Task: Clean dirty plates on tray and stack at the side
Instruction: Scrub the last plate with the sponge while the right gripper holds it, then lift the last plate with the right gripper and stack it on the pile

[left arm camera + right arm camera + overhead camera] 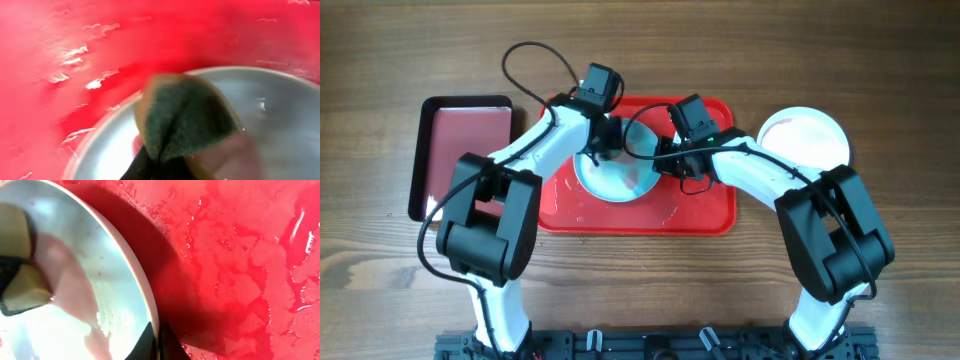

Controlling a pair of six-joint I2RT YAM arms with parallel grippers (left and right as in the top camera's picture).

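A pale plate (620,176) lies on the red tray (705,210), tilted up at its right edge. My right gripper (665,155) is shut on the plate's rim (150,310), one finger on each side (156,342). My left gripper (598,140) is shut on a green-and-yellow scrub sponge (185,115) and presses it on the plate's face (285,115). The sponge also shows in the right wrist view (17,280), beside a reddish smear (65,285). Another pale plate (803,138) with faint pink smears lies on the table right of the tray.
A black-rimmed tray with a maroon floor (462,150) sits left of the red tray. The red tray's floor is wet with shiny streaks (240,270). Cables loop above the arms at the back.
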